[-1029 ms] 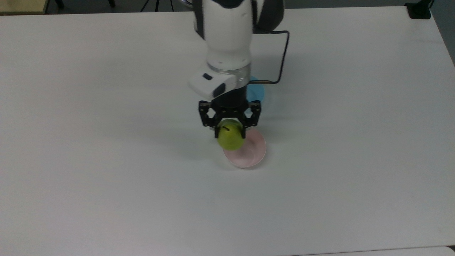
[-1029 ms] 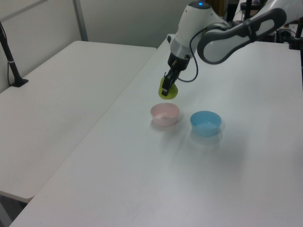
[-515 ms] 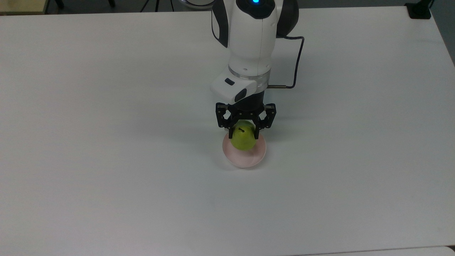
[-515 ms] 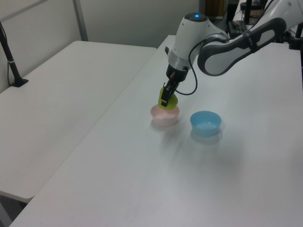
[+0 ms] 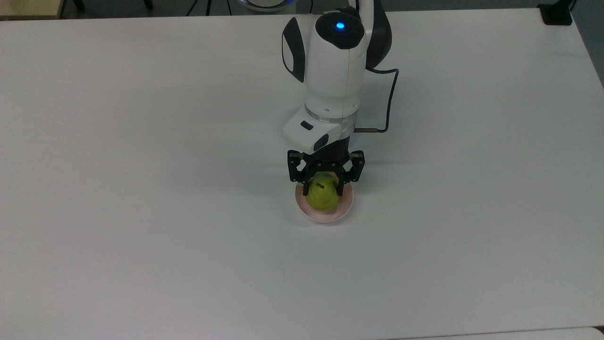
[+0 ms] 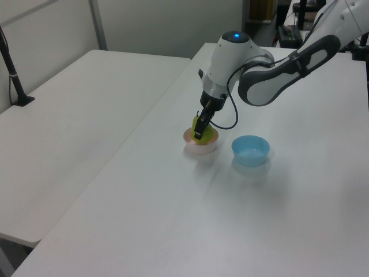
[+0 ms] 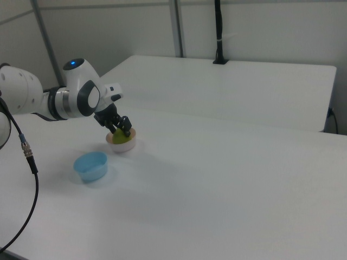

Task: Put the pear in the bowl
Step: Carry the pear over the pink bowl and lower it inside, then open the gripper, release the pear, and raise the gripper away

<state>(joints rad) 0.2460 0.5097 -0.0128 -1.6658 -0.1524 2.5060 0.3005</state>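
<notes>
The yellow-green pear (image 5: 322,197) (image 6: 201,130) (image 7: 120,135) is low inside the pale pink bowl (image 5: 347,204) (image 6: 199,149) (image 7: 124,146), stem up. My gripper (image 5: 323,190) (image 6: 199,131) (image 7: 121,130) is starting to open around the pear, one black finger on each side of it. Whether the pear rests on the bowl's bottom I cannot tell. The bowl stands near the middle of the white table (image 5: 141,189).
A light blue bowl (image 6: 250,149) (image 7: 90,165) stands beside the pink one, on the left view's right. A black cable (image 5: 389,101) loops from the wrist. A second white table (image 6: 69,115) adjoins, with a black post (image 7: 218,32) at its far edge.
The gripper has lowered the pear from above the pink bowl into it, moving a little sideways. It is starting to open around the pear.
</notes>
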